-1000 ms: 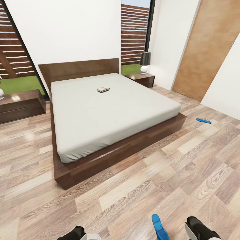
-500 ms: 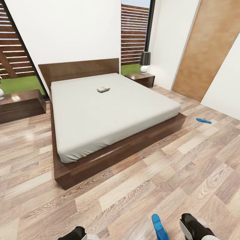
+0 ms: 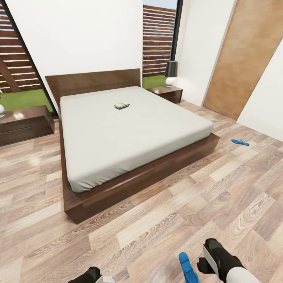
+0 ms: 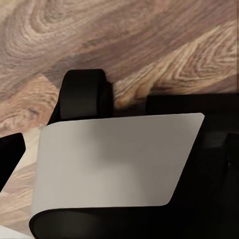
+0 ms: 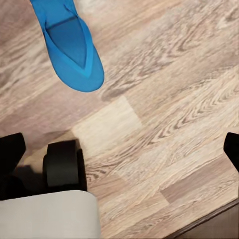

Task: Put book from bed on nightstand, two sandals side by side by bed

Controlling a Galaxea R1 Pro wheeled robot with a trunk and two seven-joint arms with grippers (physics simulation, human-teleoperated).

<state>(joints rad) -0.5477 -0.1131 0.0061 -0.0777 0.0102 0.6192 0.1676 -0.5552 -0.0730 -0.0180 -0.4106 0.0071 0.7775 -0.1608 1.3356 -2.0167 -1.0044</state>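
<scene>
Lying nearest: one blue sandal flat on the plank floor, just in front of the robot and just beside the right gripper; in the right wrist view its rounded end sits sole-down with the thong strap on top.
Second sandal: the other flip-flop lies well apart, on the floor off the far corner of the bed, near the wooden door.
Book: the small paperback rests on the mattress, toward the headboard, well clear of every edge.
Handling, sandals: I judge them light, thin and bendy, with a sole too flat on the boards to get fingers under easily; the raised strap, or a pinch across an edge of the sole, looks the likeliest hold.
Handling, book: thin and light, probably stiff enough to lift by one edge; the soft mattress may give under a downward press.
Nightstands: one stands by the far side of the bed with a lamp on it; another low dark unit sits on the opposite side.
Right claw: spread wide, nothing between the tips, aimed at bare floor beside the sandal.
Left claw: the left gripper hangs low near the base; I cannot tell whether it is released or clenched.
</scene>
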